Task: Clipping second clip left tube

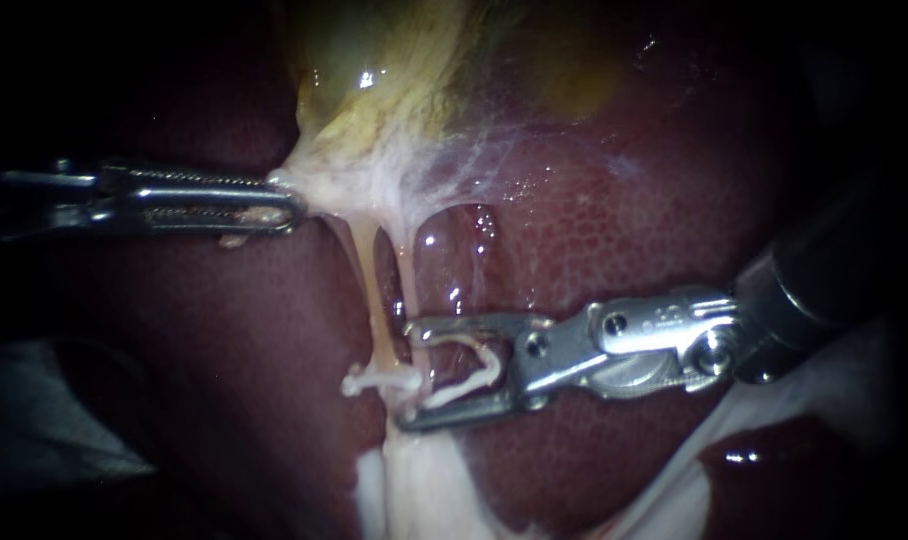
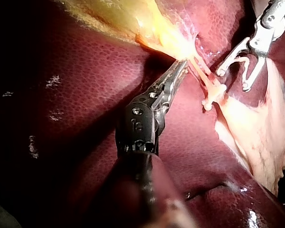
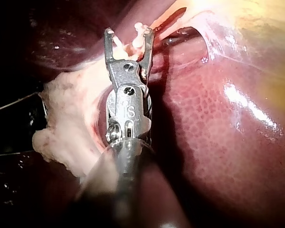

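Note:
Two pale tubes run down from the gallbladder: the left tube and the right tube. A white clip sits across the left tube low down, also seen as the clip. My left instrument is shut on the gallbladder's pale neck and holds it stretched to the left; its jaws show the same grip. My right instrument holds a second open white clip in its wide jaws, tips just right of the tubes. In the right wrist view the right instrument points at the clipped tube.
Dark red liver lies all around and behind the tubes. Pale fatty tissue spreads below the clip and toward the lower right. A grey pale patch lies at the lower left.

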Robot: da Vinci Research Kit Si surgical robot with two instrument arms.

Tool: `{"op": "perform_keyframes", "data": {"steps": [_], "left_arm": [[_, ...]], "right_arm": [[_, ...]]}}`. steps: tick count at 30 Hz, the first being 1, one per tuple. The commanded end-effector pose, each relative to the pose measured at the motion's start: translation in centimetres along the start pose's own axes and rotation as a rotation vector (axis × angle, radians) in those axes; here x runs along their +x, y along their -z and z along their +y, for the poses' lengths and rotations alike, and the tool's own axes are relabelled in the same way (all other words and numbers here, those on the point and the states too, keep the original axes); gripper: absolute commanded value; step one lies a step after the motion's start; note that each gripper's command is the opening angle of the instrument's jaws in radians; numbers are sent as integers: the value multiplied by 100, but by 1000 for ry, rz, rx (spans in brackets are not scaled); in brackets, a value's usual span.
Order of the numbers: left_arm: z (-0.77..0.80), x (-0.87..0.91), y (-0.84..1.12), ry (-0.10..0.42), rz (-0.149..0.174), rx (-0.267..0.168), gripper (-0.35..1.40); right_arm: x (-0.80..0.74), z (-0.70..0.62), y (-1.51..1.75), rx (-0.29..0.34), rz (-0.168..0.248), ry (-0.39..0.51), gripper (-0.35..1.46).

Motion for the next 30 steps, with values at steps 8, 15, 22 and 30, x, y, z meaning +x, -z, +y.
{"op": "perform_keyframes", "data": {"steps": [8,15,22,30], "left_arm": [[0,-1,-1,0,0,1,-35],[0,-1,-1,-1,-2,2,-35],[0,-2,-1,-1,-2,2,-35],[0,-2,-2,-1,-5,3,-35]], "right_arm": [[-21,18,-15,9,-2,-31,50],[-38,26,-29,50,-6,-54,49],[-40,32,-41,59,-7,-63,49],[-31,37,-63,101,36,-91,49]]}}
